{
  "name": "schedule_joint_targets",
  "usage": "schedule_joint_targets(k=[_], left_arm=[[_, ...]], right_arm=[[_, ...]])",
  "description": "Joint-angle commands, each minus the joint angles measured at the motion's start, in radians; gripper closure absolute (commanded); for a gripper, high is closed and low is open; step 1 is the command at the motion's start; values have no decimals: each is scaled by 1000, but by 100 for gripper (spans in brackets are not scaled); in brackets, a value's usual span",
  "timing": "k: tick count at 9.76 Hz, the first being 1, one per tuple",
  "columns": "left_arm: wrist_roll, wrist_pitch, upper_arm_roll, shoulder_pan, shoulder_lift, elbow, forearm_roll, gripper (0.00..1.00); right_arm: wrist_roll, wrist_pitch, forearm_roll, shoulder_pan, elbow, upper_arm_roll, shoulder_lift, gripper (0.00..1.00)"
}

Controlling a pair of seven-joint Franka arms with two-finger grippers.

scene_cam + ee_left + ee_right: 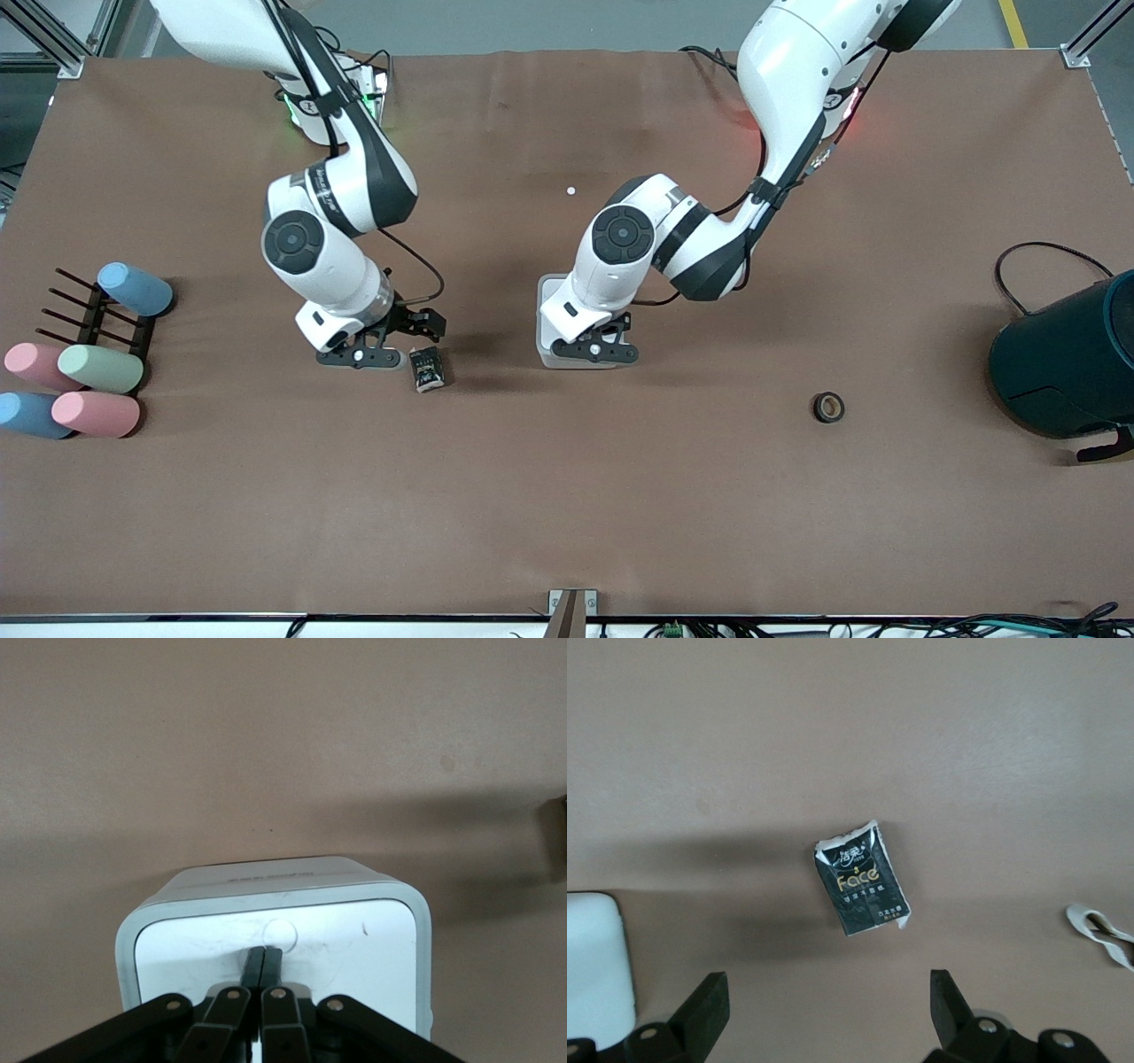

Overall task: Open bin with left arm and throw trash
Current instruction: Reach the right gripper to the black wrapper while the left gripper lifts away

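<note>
The bin, a small white box with its flat lid down, stands mid-table, mostly hidden under the left arm. My left gripper is shut, with nothing held, and its tips rest on the lid by a round mark; from the front the left gripper covers the bin's near edge. A black packet of trash lies on the table just beside my right gripper. In the right wrist view the packet lies ahead of the open, empty right gripper. A beige band and a dark tape ring lie apart.
A large dark teal cylinder with a cable stands at the left arm's end of the table. At the right arm's end, several pastel cylinders lie around a black rack. A small white speck lies near the bases.
</note>
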Motion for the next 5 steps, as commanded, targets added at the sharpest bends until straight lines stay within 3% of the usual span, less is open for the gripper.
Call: schedule_joint_targets(k=[1,5], left_arm=[[173,-226,-43,225,-144,-17,13,97],[195,-294,-41,236,-163,-16,13,97]], right_arm=[[19,57,-8,23,-8,-15,61,0],[22,192,-13,32,-6,-38,156,0]])
